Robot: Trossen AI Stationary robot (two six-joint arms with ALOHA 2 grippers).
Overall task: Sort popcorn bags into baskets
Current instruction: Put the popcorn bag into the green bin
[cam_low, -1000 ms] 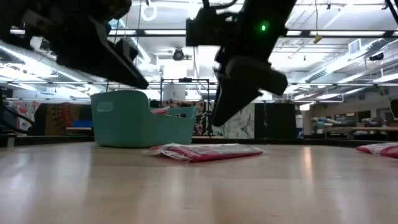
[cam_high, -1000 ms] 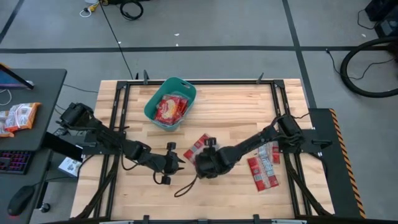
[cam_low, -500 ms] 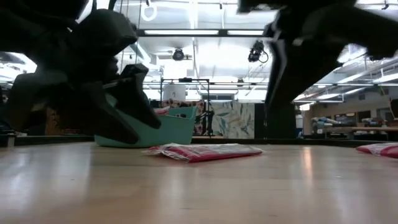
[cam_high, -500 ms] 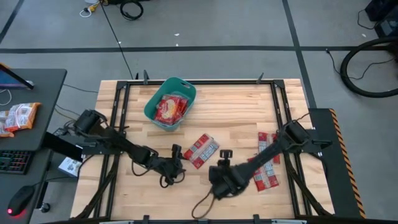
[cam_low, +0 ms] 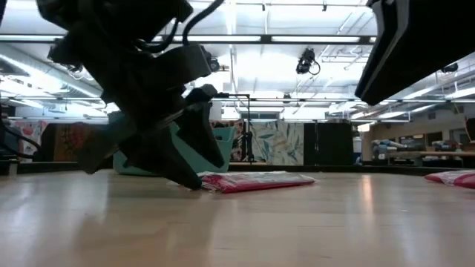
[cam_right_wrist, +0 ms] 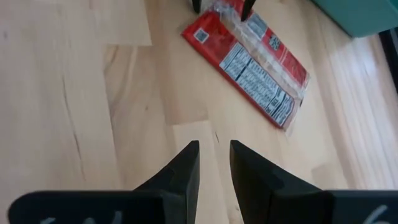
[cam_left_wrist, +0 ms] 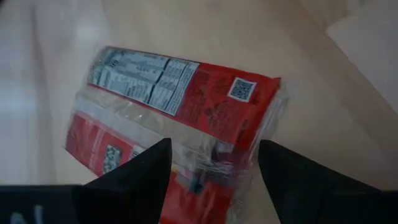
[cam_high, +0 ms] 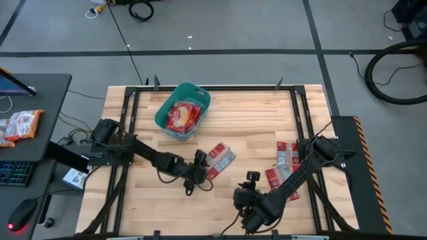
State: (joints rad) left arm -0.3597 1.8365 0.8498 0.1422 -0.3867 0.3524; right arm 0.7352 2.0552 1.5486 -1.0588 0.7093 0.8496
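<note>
One red popcorn bag (cam_high: 219, 159) lies flat near the table's middle, print side up in the left wrist view (cam_left_wrist: 186, 106). My left gripper (cam_high: 204, 168) is low over its left end, open, with a finger on either side of that end (cam_left_wrist: 212, 146); no touch shows. In the low view its dark fingers (cam_low: 191, 176) stand by the bag's end (cam_low: 256, 180). My right gripper (cam_high: 250, 181) hovers near the table's near edge, its fingers a narrow gap apart (cam_right_wrist: 214, 146), holding nothing. The teal basket (cam_high: 168, 119) at the far left holds red bags.
More red bags (cam_high: 285, 172) lie in a heap at the table's right side beside the right arm. The basket's corner (cam_right_wrist: 367, 15) shows beyond the middle bag (cam_right_wrist: 249, 59). Bare wood lies between the two grippers and along the near edge.
My left gripper has moved toward the table's right and come down at the middle bag's left end. My right gripper has drawn back from that bag toward the near edge and the right. The bag has stayed where it was.
</note>
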